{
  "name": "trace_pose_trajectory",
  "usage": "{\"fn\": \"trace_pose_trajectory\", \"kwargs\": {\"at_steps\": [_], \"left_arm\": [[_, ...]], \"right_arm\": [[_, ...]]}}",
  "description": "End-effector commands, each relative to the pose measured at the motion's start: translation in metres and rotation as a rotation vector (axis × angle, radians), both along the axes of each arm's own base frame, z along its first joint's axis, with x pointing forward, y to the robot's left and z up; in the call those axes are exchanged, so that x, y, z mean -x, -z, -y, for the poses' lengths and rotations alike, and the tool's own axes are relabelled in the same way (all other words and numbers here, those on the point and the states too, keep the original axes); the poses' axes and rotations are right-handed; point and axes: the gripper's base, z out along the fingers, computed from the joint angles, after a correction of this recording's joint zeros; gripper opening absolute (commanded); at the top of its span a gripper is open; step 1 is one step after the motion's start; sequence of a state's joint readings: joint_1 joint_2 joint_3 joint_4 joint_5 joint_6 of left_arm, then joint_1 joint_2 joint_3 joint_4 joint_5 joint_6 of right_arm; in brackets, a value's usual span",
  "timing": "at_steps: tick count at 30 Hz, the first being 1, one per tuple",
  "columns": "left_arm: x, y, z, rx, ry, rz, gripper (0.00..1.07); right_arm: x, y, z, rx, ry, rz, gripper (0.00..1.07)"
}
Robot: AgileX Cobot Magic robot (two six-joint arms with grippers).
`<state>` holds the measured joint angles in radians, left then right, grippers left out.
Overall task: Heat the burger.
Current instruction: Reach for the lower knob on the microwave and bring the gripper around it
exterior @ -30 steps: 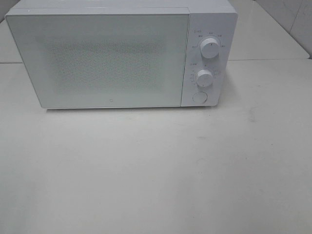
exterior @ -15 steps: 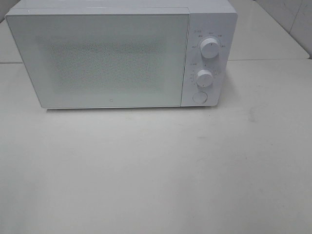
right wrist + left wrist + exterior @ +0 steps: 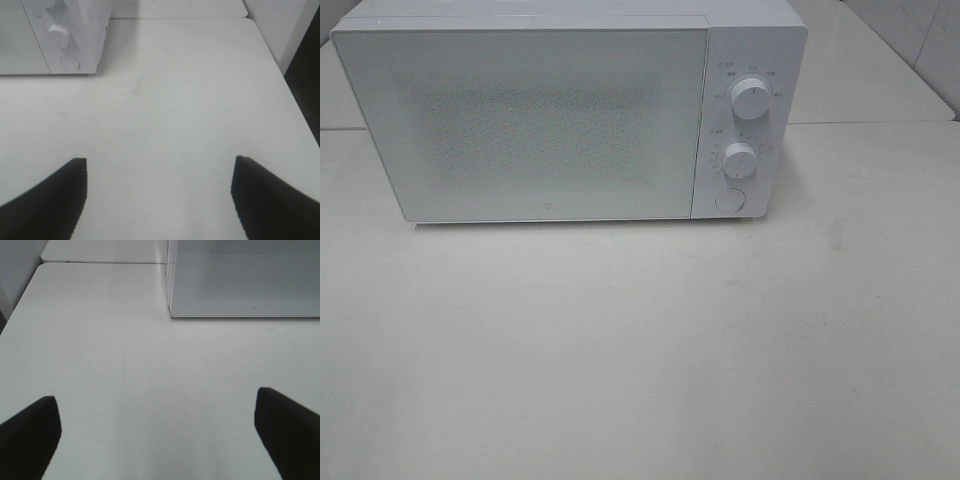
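We see the microwave [image 3: 570,115] standing shut on the worktop [image 3: 640,350]. Before it, our left pincer [image 3: 155,407] and right pincer [image 3: 159,165] both gape apart.

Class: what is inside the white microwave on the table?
The microwave is shut; its speckled door window shows no recognisable shape. Whatever is inside is hidden.
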<state>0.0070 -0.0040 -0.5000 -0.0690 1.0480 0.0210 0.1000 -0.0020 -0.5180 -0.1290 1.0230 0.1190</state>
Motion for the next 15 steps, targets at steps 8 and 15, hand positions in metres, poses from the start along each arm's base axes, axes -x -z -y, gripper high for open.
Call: {"fn": "trace_pose_trajectory", "kwargs": {"at_steps": [8,15], "left_arm": [[0.003,0.000,0.000,0.008,0.000,0.032,1.05],[0.003,0.000,0.000,0.008,0.000,0.032,1.05]], "right_arm": [[-0.030,-0.029,-0.004,0.019,-0.017,0.149,0.76],[-0.056,-0.041,-0.008,0.023,-0.040,0.216,0.76]]}}
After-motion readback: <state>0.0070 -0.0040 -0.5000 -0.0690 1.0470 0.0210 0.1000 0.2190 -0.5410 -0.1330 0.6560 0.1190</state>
